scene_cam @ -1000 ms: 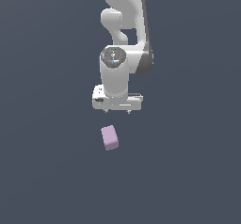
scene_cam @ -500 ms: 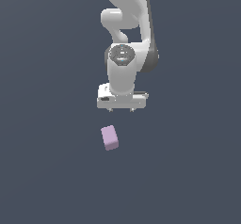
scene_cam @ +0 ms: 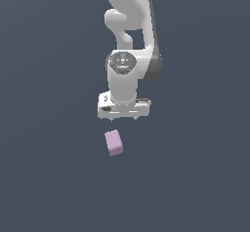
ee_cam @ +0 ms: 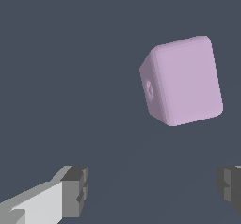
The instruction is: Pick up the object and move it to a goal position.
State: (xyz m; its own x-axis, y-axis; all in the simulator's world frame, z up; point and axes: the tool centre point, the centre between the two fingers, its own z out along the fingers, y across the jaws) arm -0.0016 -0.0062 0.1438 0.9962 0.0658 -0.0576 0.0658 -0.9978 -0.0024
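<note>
A matte lilac cube (scene_cam: 114, 143) with rounded edges lay free below the white gripper (scene_cam: 123, 119), whose blocky dark-padded fingers (ee_cam: 75, 191) stood apart.

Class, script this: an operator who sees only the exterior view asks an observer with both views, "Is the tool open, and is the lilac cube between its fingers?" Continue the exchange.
Observer: The wrist view shows the tool wide open. The small pale lilac-pink matte cube lies ahead of the fingertips, not between them.
Operator: Is it square to the fingers?
Observer: No, its edges sit slightly skewed to the line between them.
Operator: Any marks?
Observer: One side face has a small round dimple.
</note>
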